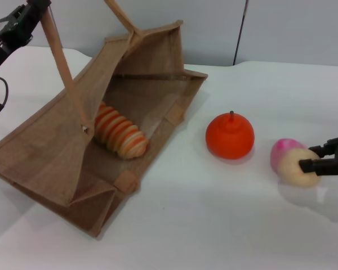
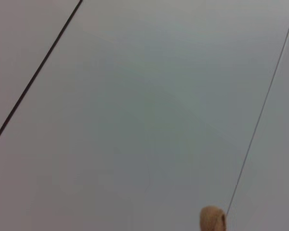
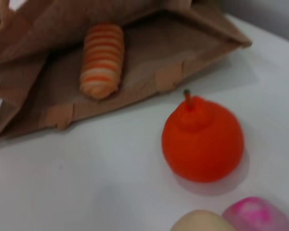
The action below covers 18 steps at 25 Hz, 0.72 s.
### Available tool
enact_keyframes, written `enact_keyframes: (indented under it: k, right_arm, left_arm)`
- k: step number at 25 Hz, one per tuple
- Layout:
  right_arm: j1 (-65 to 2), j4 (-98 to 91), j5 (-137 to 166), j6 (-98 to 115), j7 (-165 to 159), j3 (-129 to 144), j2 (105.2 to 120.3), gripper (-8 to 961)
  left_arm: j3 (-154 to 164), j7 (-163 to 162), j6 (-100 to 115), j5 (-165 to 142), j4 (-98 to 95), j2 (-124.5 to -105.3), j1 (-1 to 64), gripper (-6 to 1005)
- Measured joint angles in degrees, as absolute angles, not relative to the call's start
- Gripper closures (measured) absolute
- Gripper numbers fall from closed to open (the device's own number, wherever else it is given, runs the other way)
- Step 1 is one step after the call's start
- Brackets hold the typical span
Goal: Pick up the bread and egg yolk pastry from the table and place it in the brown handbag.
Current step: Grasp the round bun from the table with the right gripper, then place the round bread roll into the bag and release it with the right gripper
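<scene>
The brown handbag [image 1: 45,152] lies on the table with its mouth held open toward me. The striped bread [image 1: 121,135] lies inside it, and also shows in the right wrist view [image 3: 102,60] inside the bag [image 3: 149,53]. My left gripper [image 1: 29,12] is at the far top left, shut on a bag handle [image 1: 62,62] and holding it up; a bit of the handle [image 2: 212,219] shows in the left wrist view. The egg yolk pastry [image 1: 296,169] is held above the table at the right, in front of a pink ball [image 1: 284,149]. My right gripper [image 1: 307,157] is closed on the pastry's right side. The pastry's top [image 3: 200,222] shows in the right wrist view.
A round orange fruit [image 1: 230,136] with a stem stands between the bag and the pastry, and also shows in the right wrist view [image 3: 202,142]. The pink ball [image 3: 253,215] sits next to the pastry. A white tabletop [image 1: 214,225] lies in front.
</scene>
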State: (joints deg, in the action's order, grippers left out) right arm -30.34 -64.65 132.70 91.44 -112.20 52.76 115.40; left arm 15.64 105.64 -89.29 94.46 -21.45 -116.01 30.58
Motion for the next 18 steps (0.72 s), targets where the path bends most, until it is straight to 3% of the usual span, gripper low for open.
enact_keyframes:
  k: [18]
  right_arm:
    - [-34.67, -62.35, 122.11, 92.95, -107.54, 50.24, 115.6, 613]
  left_arm:
    - [16.45, 105.31, -90.59, 94.1, -21.43, -116.11, 31.67, 879]
